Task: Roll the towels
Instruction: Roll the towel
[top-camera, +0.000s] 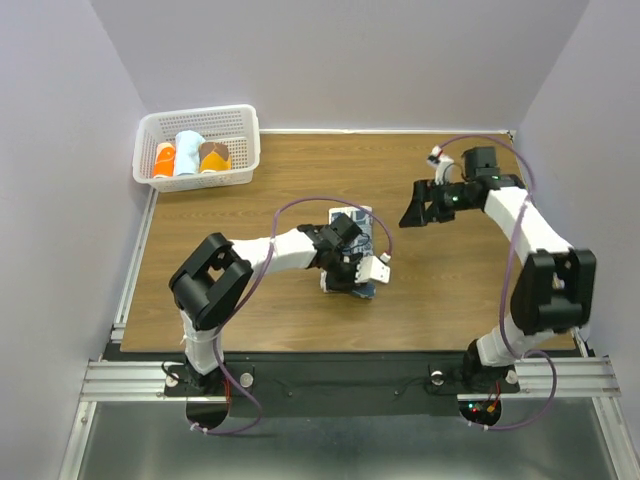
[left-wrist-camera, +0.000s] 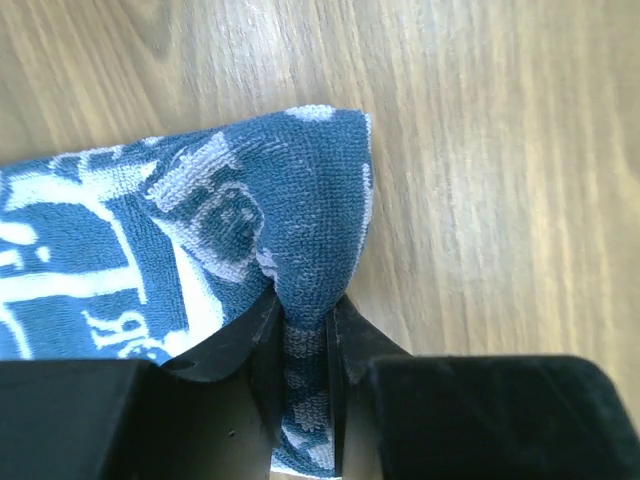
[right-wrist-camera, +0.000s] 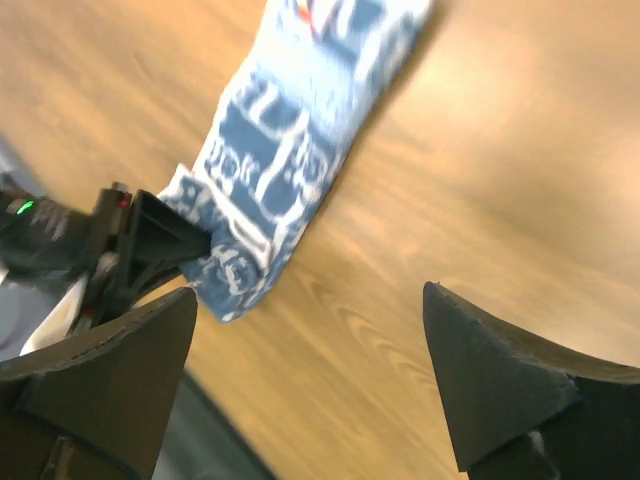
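A navy-blue towel (top-camera: 363, 224) with pale lettering and curved shapes lies on the wooden table near its middle, partly hidden under my left wrist. My left gripper (top-camera: 348, 272) sits at the towel's near end. In the left wrist view the towel (left-wrist-camera: 210, 230) has a bunched fold pinched between the shut jaws of my left gripper (left-wrist-camera: 305, 308). My right gripper (top-camera: 415, 212) hangs open to the right of the towel, apart from it. Seen from the right wrist, my right gripper (right-wrist-camera: 310, 295) has only bare wood between its fingertips, and the towel (right-wrist-camera: 285, 150) lies beyond, blurred.
A white plastic basket (top-camera: 245, 120) stands at the table's far left corner, holding orange, light-blue and brown rolled cloths. Grey walls close in the table on three sides. A metal rail (top-camera: 340, 375) runs along the near edge.
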